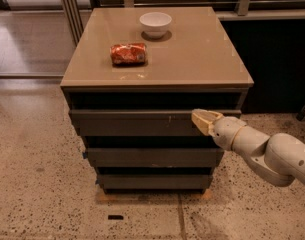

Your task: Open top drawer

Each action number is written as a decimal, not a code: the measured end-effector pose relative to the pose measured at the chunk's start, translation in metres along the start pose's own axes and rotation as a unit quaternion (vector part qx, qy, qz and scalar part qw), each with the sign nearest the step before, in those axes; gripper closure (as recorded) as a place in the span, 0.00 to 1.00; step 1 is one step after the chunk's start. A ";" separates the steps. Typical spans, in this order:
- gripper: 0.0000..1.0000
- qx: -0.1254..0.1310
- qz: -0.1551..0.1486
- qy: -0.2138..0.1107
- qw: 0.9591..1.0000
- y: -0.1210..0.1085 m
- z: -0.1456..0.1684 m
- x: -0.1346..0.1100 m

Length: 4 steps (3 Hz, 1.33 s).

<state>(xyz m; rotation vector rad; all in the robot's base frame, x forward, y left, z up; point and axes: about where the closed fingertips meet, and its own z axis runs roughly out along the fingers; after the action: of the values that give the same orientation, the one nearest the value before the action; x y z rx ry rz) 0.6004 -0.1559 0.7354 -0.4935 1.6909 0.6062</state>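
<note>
My claw (pixel 202 120) sits against the right part of the top drawer (pixel 137 124), at its upper edge; it is shut. The drawer front runs left-right just under the table (pixel 202 59) top, mostly left of the claw, so I judge the pull goes straight outward.

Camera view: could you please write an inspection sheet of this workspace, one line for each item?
Surface: glossy tan cabinet top.
Job's things: top drawer, dark grey front with a dark gap above it; not clearly pulled out.
Clutter: red can lying on its side and white bowl, apart on the cabinet top.
Grippers: hand at the right end of the top drawer's front; contact cannot be told.
Cables: nothing seen.
Surroundings: speckled floor; two lower drawers; small dark object on the floor.
</note>
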 end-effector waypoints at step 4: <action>1.00 0.017 0.007 0.051 0.999 -0.030 0.040 0.023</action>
<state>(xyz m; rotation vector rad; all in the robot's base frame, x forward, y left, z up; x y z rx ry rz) 0.6447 -0.1535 0.7026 -0.4955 1.8009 0.5701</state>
